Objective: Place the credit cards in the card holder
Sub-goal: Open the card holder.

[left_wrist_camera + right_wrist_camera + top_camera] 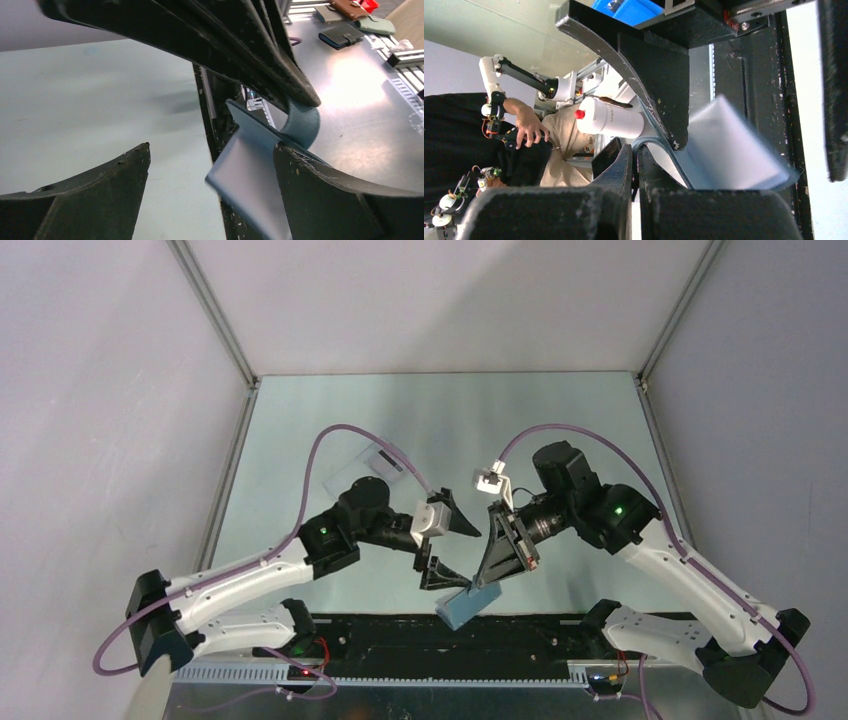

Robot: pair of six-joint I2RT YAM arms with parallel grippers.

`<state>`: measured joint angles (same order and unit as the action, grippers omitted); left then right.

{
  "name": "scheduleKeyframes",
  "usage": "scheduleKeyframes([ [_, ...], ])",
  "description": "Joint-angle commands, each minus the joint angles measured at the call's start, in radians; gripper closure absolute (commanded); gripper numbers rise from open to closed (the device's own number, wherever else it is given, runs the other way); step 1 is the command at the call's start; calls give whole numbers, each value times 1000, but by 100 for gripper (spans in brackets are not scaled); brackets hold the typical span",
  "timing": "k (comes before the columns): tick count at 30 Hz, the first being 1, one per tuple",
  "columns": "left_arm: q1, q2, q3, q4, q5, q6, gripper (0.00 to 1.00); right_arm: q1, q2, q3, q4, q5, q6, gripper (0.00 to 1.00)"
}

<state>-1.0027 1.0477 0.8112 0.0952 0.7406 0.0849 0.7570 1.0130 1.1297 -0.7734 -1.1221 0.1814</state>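
The teal-blue card holder point(470, 606) hangs tilted over the table's near edge. My right gripper point(487, 578) points nearly level at it and is shut on its clasp tab; in the right wrist view the gripper point(635, 150) is closed with the tab curling between its fingertips, and the holder's body point(729, 145) hangs blurred beyond. My left gripper point(465, 558) is open. In the left wrist view the gripper point(210, 150) has the holder point(250, 170) between its jaws, against the right finger, and the tab point(302, 125) loops upward. A pale card with a black stripe is in view.
A clear plastic box point(385, 462) lies behind the left arm. A black strip point(400, 625) runs along the table's near edge. Off the table are other wallets point(340, 35), a white bottle point(609, 117) and a person point(484, 145).
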Motion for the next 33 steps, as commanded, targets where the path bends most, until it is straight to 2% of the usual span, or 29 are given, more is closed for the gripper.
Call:
scheduleKeyframes([
  [1, -24, 6, 29, 70, 83, 5, 4, -28, -24, 35, 60, -65, 16, 100],
  [4, -30, -11, 16, 72, 96, -5, 5, -47, -26, 35, 58, -77, 9, 100],
  [11, -31, -126, -64, 80, -14, -11, 5, -64, -5, 35, 18, -110, -23, 100],
  [17, -35, -136, -73, 95, 12, -28, 7, -65, 18, 35, 27, -141, -25, 100],
  [24, -39, -102, -62, 95, 48, -39, 23, -92, 9, 35, 33, -142, -23, 100],
  [29, -47, -85, -62, 95, 61, -51, 29, -132, -4, 35, 39, -170, -20, 100],
  [31, -49, -83, -61, 95, 45, -48, 28, -141, -2, 35, 37, -178, -22, 100],
  [33, -51, -92, -67, 95, -7, -41, 22, -144, 2, 35, 33, -196, -24, 100],
])
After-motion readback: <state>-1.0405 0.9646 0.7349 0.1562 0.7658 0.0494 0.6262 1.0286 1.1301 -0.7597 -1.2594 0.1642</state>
